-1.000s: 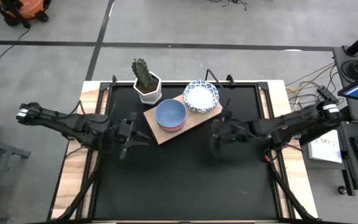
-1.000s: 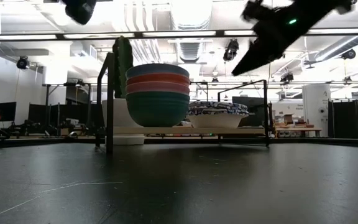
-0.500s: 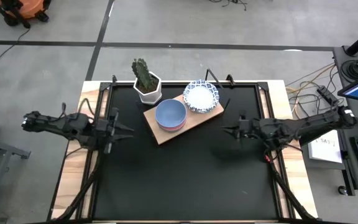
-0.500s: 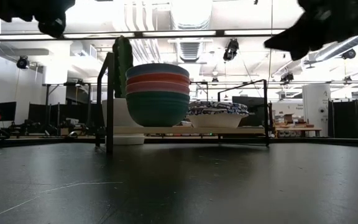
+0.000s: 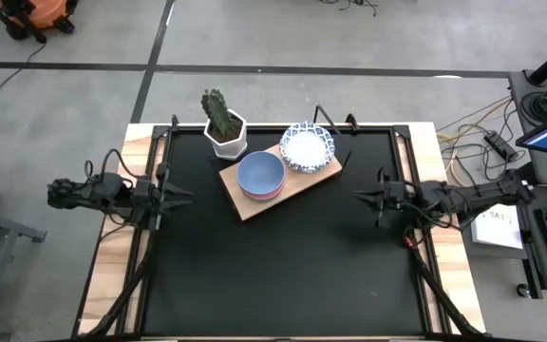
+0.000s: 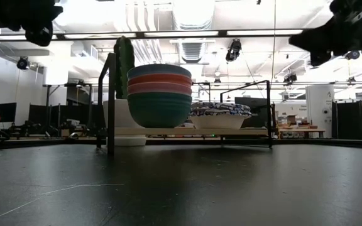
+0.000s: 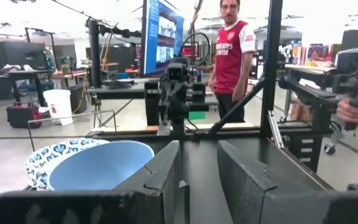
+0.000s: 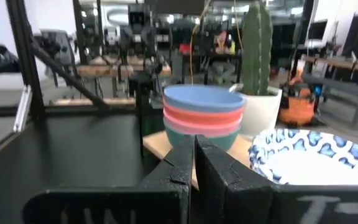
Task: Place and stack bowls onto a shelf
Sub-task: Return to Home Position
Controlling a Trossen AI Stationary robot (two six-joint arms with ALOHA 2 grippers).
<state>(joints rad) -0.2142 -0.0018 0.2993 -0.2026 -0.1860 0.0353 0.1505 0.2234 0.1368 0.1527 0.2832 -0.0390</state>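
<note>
1. Two bowl stacks sit on the shelf (image 5: 297, 180) between the pincers: the blue-topped stack (image 5: 261, 177) nearer the left gripper (image 5: 180, 193), the patterned white stack (image 5: 308, 147) nearer the right gripper (image 5: 364, 198).
2. Left gripper: fingers slightly parted, empty.
3. Right gripper: fingers pressed together, empty.

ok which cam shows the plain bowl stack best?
Low view: stack side-on, all four layers visible, blue over red, pink, green. High view: mostly the blue bowl on top. Right wrist: bottom partly hidden. Left wrist: just that bowl.
</note>
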